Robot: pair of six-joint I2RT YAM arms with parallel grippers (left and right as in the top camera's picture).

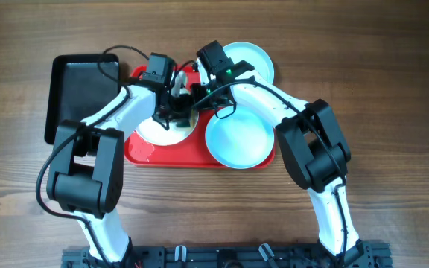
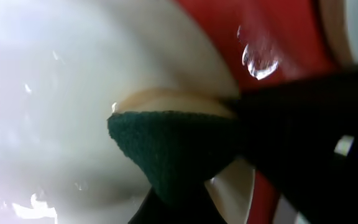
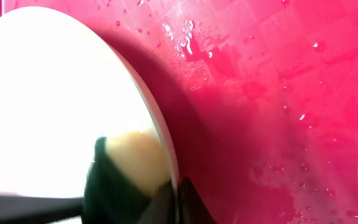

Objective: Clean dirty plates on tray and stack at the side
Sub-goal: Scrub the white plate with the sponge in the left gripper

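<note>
The cream-white plate point(image 1: 157, 130) rests at the left of the red tray point(image 1: 177, 158), its right side lifted. My left gripper point(image 1: 173, 103) is shut on a green-and-yellow sponge point(image 2: 173, 149) and presses it against the plate's wet face point(image 2: 55, 124). My right gripper point(image 1: 199, 95) is shut on the plate's rim point(image 3: 166, 149), with the sponge point(image 3: 129, 168) just beyond the rim. One turquoise plate point(image 1: 238, 139) lies on the right of the tray. The other turquoise plate point(image 1: 253, 61) lies over the tray's back right corner.
A black rectangular tray point(image 1: 80, 89) sits on the table left of the red tray. Water drops lie on the red tray surface point(image 3: 278, 93). Both arms cross over the back of the red tray.
</note>
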